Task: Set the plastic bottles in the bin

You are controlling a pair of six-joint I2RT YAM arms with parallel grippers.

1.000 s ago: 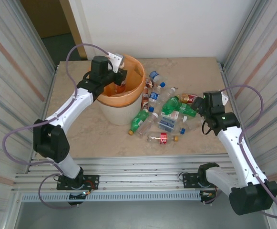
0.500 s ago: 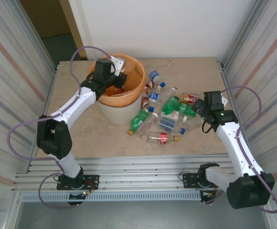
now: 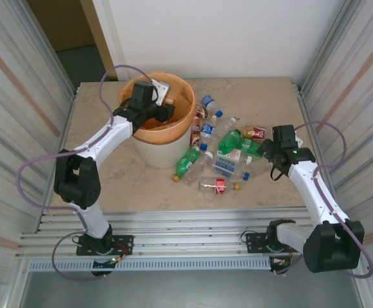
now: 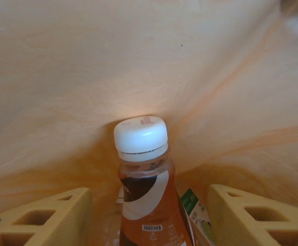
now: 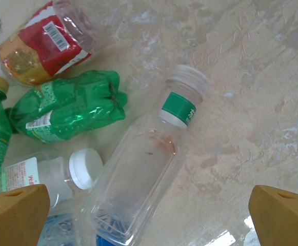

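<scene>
Drop step in hand, by the look of it, inside the bin [image 3: 157,153]: left gripper [image 4: 149,205] down below the rim against the orange bag [image 4: 138,61], fingers parted to either side of a white-capped bottle [image 4: 141,141] and clear of it on both flanks, gripping nothing. Carried on a left arm stretched up from the near left of the bin, elbow out, wrist bent over the rim and tipped downward. Likely next for that side: lifting straight out of the bin without snagging the bag, then swinging right toward the heap of bottles [image 3: 221,154] lying on the table [image 3: 109,173] just right of the bin. At the far right edge of that heap, well apart from the bin: right gripper [image 5: 149,205] spread wide and empty, pointed down over a clear bottle with a green neck band [image 5: 138,174], near a crushed green bottle [image 5: 66,110] and a red-labelled one [image 5: 43,43]. Called for there: dropping lower, straddling the clear bottle across its width, closing before any lift toward the bin. Many bottles left outside the bin; task probably far from done.
</scene>
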